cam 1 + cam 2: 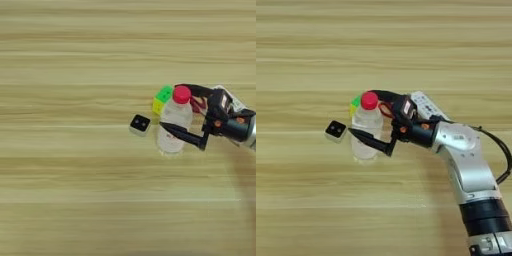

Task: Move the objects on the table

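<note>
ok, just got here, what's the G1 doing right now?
Its right gripper is at the clear bottle with the red cap, which stands upright on the wooden table. One black finger sits in front of the bottle, the other behind near the cap, so the fingers straddle it. A green-and-yellow cube is just behind the bottle, a small black device to its left, and a white remote lies behind the arm.

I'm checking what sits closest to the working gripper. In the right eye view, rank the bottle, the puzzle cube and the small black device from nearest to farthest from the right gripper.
1. Clear bottle, between the right gripper's fingers.
2. Puzzle cube, just behind the bottle, at its left.
3. Black device, off to the bottle's left, apart from it.
</note>
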Tool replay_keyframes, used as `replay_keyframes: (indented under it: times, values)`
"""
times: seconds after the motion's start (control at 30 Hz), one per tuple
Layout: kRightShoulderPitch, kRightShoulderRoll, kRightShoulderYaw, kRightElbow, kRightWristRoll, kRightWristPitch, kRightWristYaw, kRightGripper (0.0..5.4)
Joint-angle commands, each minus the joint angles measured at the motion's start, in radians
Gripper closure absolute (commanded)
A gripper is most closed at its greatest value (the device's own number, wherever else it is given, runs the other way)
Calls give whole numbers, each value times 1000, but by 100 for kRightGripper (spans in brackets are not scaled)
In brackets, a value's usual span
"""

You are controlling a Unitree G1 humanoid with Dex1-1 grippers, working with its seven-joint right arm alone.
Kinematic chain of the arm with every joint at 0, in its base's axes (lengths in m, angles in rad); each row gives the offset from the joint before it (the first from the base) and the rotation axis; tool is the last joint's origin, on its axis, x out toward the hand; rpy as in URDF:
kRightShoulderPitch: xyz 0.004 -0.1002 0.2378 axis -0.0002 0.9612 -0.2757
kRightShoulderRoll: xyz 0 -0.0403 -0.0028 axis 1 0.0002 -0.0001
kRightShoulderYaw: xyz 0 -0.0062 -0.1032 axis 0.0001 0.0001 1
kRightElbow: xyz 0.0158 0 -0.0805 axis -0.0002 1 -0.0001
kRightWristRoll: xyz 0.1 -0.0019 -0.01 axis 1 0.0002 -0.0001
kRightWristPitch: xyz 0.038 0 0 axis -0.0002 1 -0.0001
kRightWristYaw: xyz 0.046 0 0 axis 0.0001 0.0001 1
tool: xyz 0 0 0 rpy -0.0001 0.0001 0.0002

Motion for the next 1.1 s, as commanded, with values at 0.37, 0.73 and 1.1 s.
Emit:
replay_keyframes:
  times: [0.37, 0.73, 1.1]
  values:
    - [-131, -55, -168, -200, 229, 91, -57, 5]
    - [-311, -158, -336, 90, 176, 56, -187, 5]
    - [-370, -215, -274, 338, -41, 1, -274, 5]
